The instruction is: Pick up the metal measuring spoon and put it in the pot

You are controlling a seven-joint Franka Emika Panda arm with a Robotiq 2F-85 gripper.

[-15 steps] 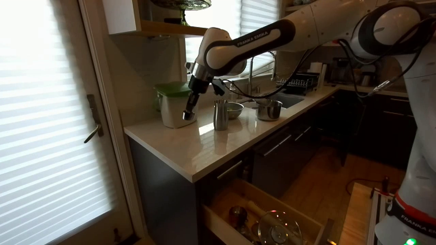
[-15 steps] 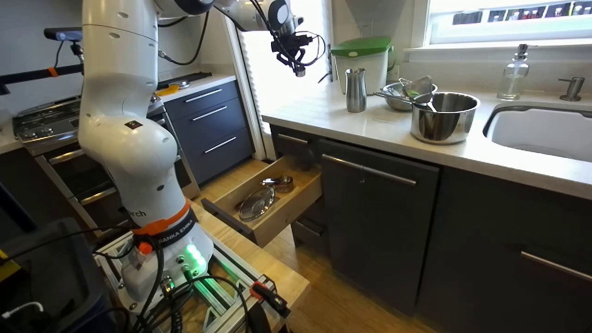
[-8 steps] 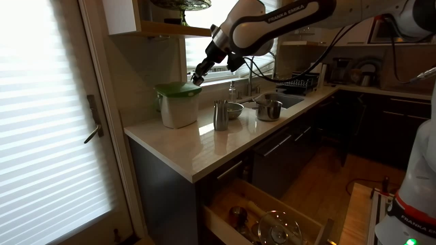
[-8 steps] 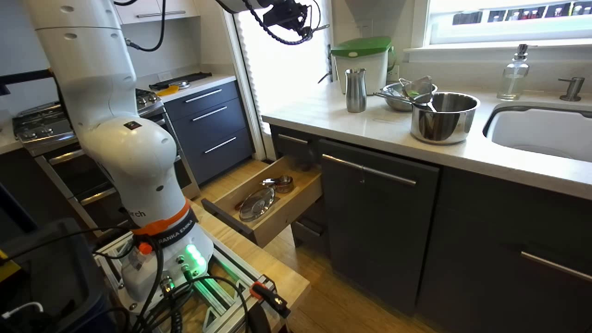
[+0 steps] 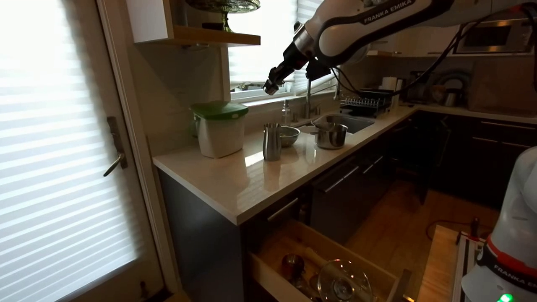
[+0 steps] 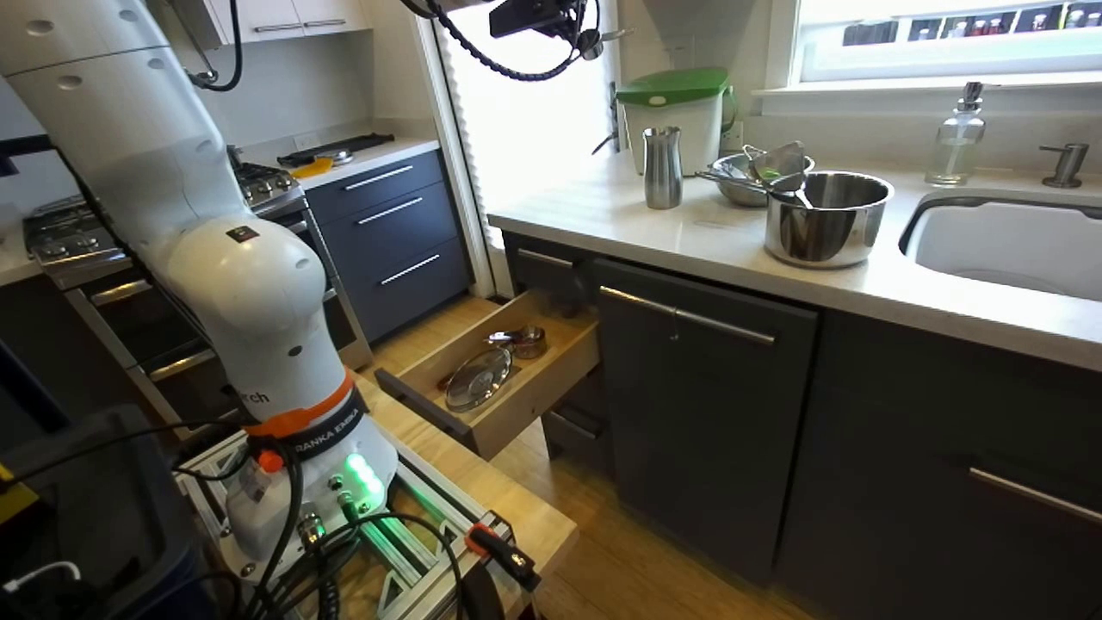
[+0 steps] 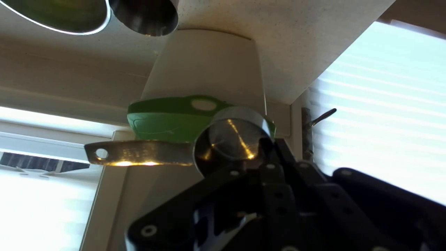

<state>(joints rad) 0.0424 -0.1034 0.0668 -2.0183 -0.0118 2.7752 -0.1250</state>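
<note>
The metal measuring spoon (image 7: 230, 139) looks like a small steel cup with a flat handle (image 7: 143, 153) that has a hole at its end. My gripper (image 7: 274, 144) is shut on the cup's wall, with one finger inside and one outside. The spoon hangs in the air in both exterior views (image 5: 269, 87) (image 6: 591, 43), high above the counter. The handle points left in the wrist view. The steel pot (image 6: 829, 220) stands on the counter by the sink, well below and to the side of my gripper. It also shows in an exterior view (image 5: 331, 136).
A tall steel cup (image 6: 662, 168), a bowl with strainers (image 6: 736, 176) and a white container with a green lid (image 6: 676, 95) stand on the counter. A strainer rests at the pot's rim. An open drawer (image 6: 525, 405) holds a lid and small utensils. A wooden shelf (image 5: 216, 35) hangs nearby.
My gripper has risen with the measuring spoon from beside the white container. It has moved right in an exterior view, and the arm has drawn back. The pot and counter things have not moved.
</note>
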